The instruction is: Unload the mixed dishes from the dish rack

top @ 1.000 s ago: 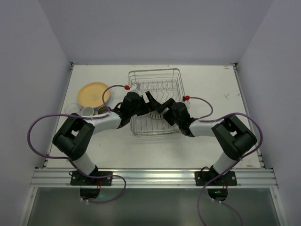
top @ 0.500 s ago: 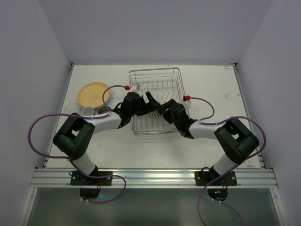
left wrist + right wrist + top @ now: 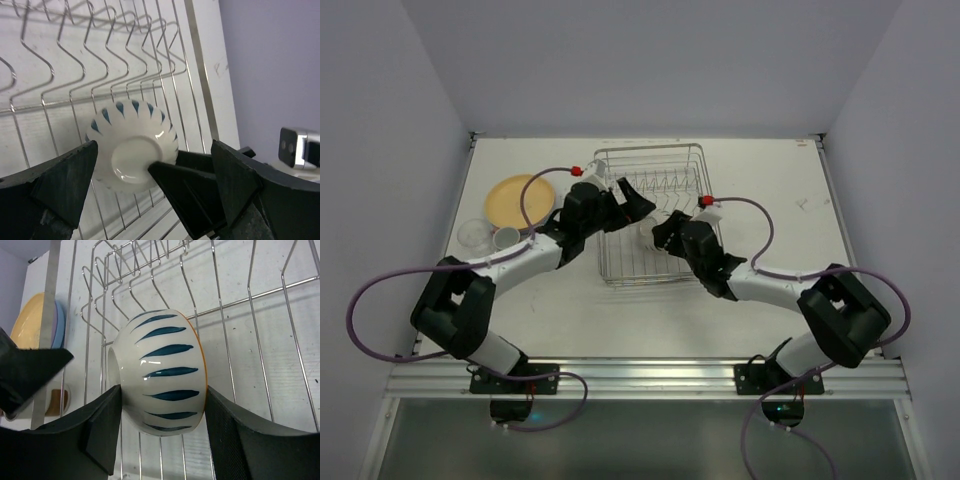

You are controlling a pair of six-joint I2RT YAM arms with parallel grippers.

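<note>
My right gripper (image 3: 162, 397) is clamped on the white ribbed bowl (image 3: 160, 382). One black finger (image 3: 100, 432) presses near its foot and the other presses against the orange-edged rim. The bowl lies on its side, with its blue stripes running across the right wrist frame. Behind it are the wires of the dish rack (image 3: 235, 300). I cannot tell whether the bowl touches those wires or hangs just above them.

My left gripper (image 3: 153, 150) stands wide apart and holds nothing. In the left wrist view its two fingers frame the lower corners. The bowl's round foot faces me between them, with a right-hand finger touching it from the lower right. The row of zigzag plate prongs (image 3: 100, 55) runs across the upper half of that frame.

From above, the rack sits just above the middle of the picture on the white table (image 3: 770, 180), and both my grippers meet over it. The left one reaches in from the rack's left edge, and the right one is at its centre.

A yellow-orange plate (image 3: 513, 199) lies flat to the left of the rack. In the right wrist view a blue edge shows under it. Below the plate in the overhead frame stand a clear glass (image 3: 473, 233) and a small pale mug (image 3: 506, 237), close together.
</note>
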